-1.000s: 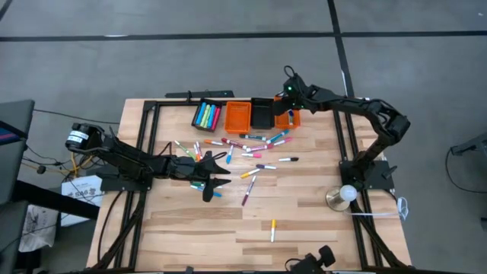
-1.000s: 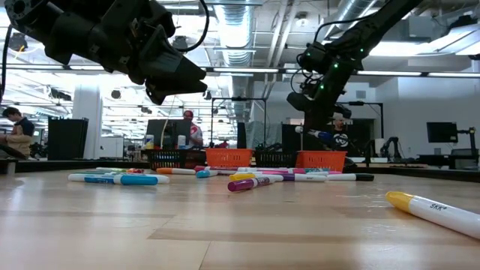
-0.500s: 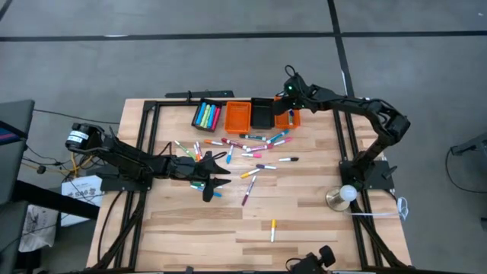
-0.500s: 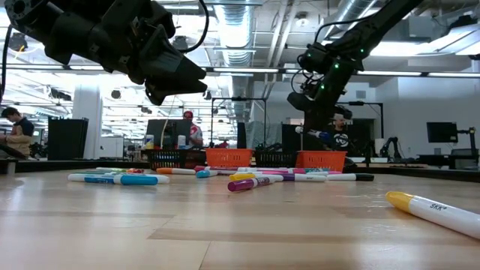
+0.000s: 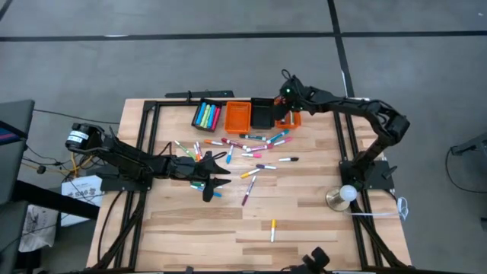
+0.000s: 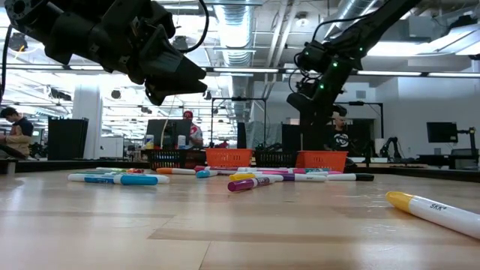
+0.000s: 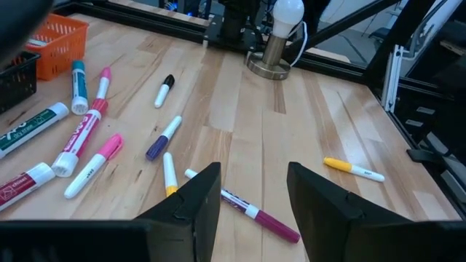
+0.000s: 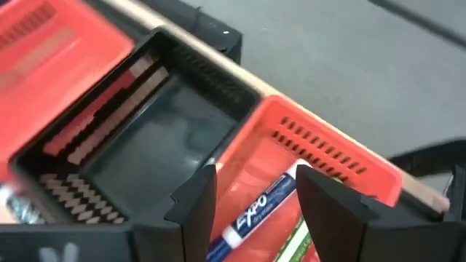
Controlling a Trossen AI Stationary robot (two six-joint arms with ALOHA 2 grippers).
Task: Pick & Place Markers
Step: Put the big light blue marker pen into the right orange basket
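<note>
Right end effector [image 8: 251, 200] spread, empty — above slotted orange bin [image 8: 342, 156] holding markers [image 8: 255, 207].

Two dark, near-black six-joint arms built of chunky rounded segments, thin black cables looping along the links. Right arm [image 5: 358, 106] carries a small green light on its wrist housing, near the light wooden slatted table [image 5: 304, 221]. Left gripper [image 7: 251, 207] and right gripper [image 8: 255, 196] each have two flat matte-black angular fingers.
</note>
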